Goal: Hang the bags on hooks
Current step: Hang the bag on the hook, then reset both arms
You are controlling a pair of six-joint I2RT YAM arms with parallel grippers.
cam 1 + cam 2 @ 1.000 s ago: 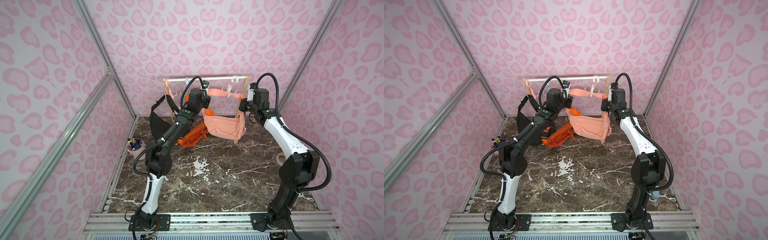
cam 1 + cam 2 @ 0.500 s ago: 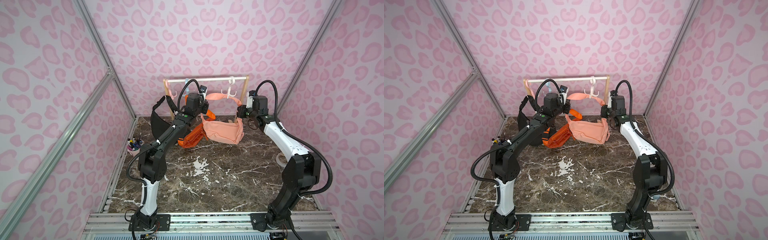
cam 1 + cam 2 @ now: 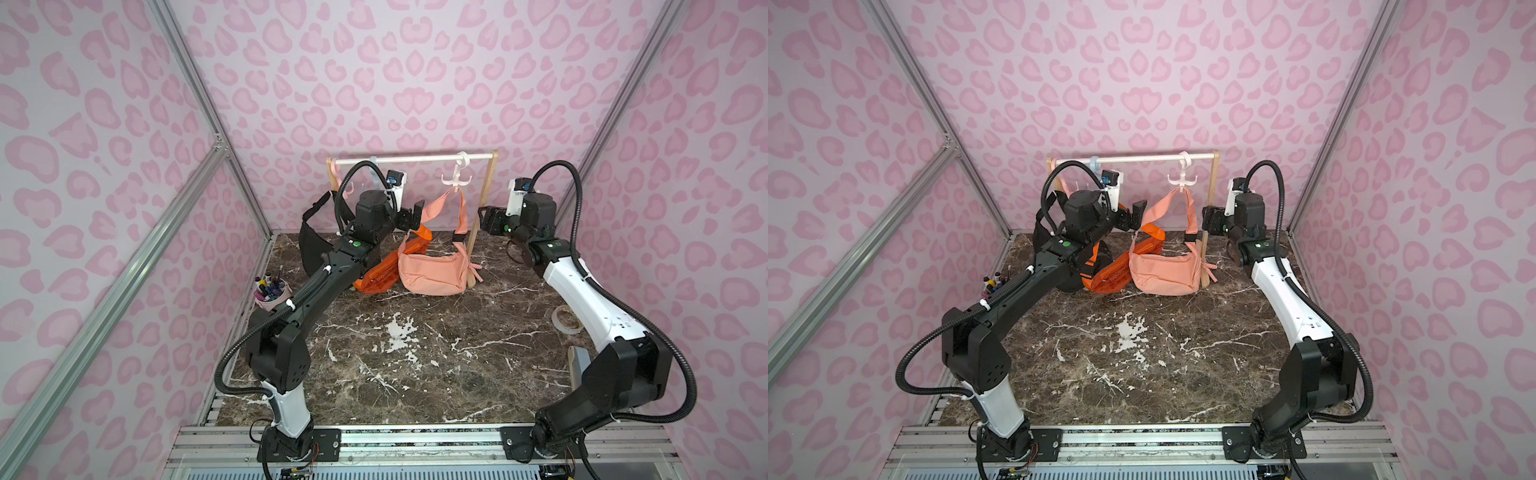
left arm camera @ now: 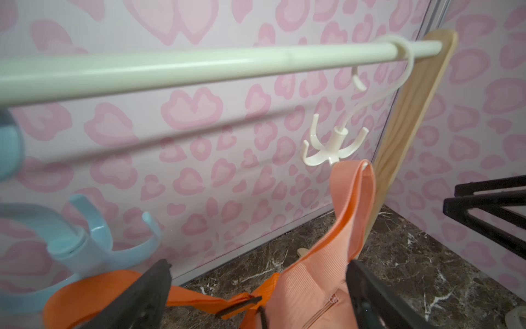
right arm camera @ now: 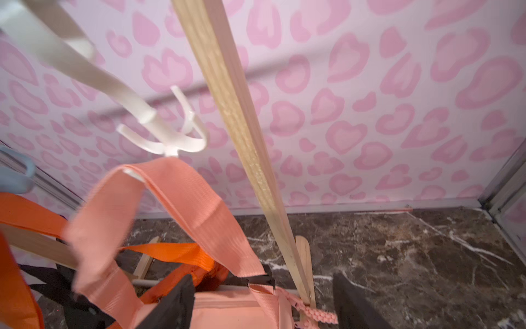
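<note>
The peach bag (image 3: 432, 270) (image 3: 1163, 272) hangs by its strap (image 4: 353, 199) (image 5: 170, 193) from the white multi-prong hook (image 3: 456, 180) (image 3: 1182, 179) (image 4: 333, 145) (image 5: 170, 136) on the rack's white rod. Its body sags down to the marble table. My left gripper (image 3: 415, 214) (image 3: 1138, 212) (image 4: 257, 265) stands open just left of the strap, gripping nothing. To the right of the rack's wooden post is my right gripper (image 3: 484, 218) (image 3: 1208, 218) (image 5: 262, 279), open too, with the post and the bag's end seen between its fingers.
An orange bag (image 3: 378, 274) lies against the peach one. A black bag (image 3: 311, 241) hangs at the rack's left end. A blue hook (image 4: 85, 242) hangs on the rod near my left gripper. A pen cup (image 3: 270, 291) stands at the left edge, a tape roll (image 3: 566, 320) at the right.
Both grippers went from shut on the strap to open. The strap now rests on the white hook and the bag has dropped lower. My right gripper has moved only a little.
</note>
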